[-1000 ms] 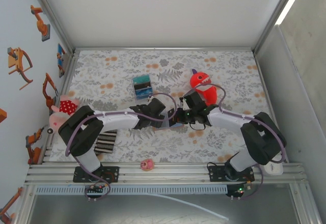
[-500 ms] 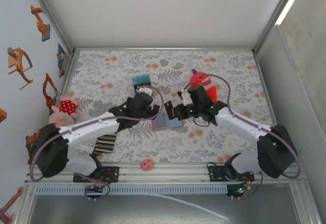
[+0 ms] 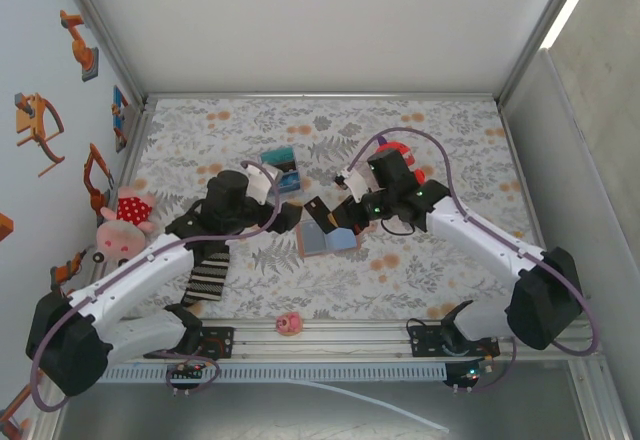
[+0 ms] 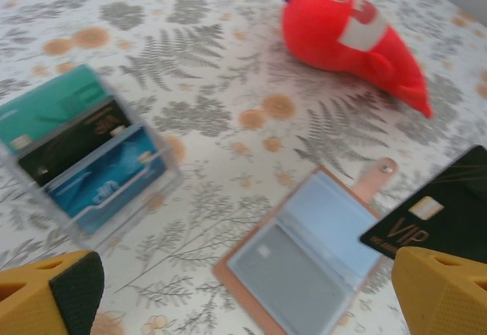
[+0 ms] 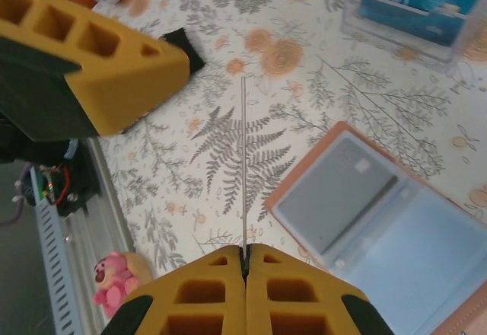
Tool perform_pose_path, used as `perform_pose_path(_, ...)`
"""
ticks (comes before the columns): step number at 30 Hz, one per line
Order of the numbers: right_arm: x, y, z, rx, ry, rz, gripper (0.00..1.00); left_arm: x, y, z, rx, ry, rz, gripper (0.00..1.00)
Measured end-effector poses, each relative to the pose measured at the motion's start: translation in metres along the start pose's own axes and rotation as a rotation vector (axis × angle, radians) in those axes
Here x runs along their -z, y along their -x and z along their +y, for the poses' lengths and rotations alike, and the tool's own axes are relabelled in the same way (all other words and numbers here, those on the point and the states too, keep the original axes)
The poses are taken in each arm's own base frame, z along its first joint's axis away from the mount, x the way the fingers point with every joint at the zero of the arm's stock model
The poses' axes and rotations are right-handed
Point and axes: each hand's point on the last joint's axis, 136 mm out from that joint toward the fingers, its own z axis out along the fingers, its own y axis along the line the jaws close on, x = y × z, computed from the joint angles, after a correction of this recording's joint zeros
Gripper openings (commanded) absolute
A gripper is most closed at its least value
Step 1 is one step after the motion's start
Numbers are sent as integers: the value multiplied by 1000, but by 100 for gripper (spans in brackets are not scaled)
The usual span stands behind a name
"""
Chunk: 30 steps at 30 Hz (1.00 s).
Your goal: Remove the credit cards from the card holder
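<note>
The tan card holder [image 3: 328,241] lies open and flat on the floral cloth, blue inner faces up [image 4: 312,255] [image 5: 380,217], with a grey card in its left pocket and the snap tab toward the red plush. My right gripper [image 3: 340,211] [image 5: 246,250] is shut on a black VIP credit card [image 3: 317,210] [image 4: 437,217], seen edge-on as a thin line [image 5: 243,160], held high above the holder. To the left of the holder, my left gripper [image 3: 286,212] [image 4: 247,297] stands wide open and holds nothing.
A clear stand with teal, black and blue cards [image 3: 280,169] [image 4: 76,152] sits behind the left gripper. A red plush [image 3: 397,158] [image 4: 346,34] lies behind the right wrist. A pig plush [image 3: 124,223], a striped cloth [image 3: 207,276] and a small pink toy [image 3: 289,322] lie near the left and front edges.
The left arm has drawn back to the left, off the card holder. The right gripper has shifted slightly back with the black card, and the holder now lies uncovered.
</note>
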Motion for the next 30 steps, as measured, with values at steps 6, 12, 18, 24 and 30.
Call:
perform_pose_path(6,4,1,18,95,80,45,0,-4,0,-34,-74,-205,35,88)
perform_pose_path(12,6,-8,30,146,154,93,0,-2,-4,-59,-109,-360,61,64)
perform_pose_path(18,6,-11,35,182,194,128,0,2,-9,-77,-120,-484,84,34)
perform_pose_path(24,3,-13,27,193,175,149,0,9,-14,-91,-125,-577,99,0)
perform_pose_path(30,2,-8,24,181,155,133,42,11,-12,-92,-120,-588,86,0)
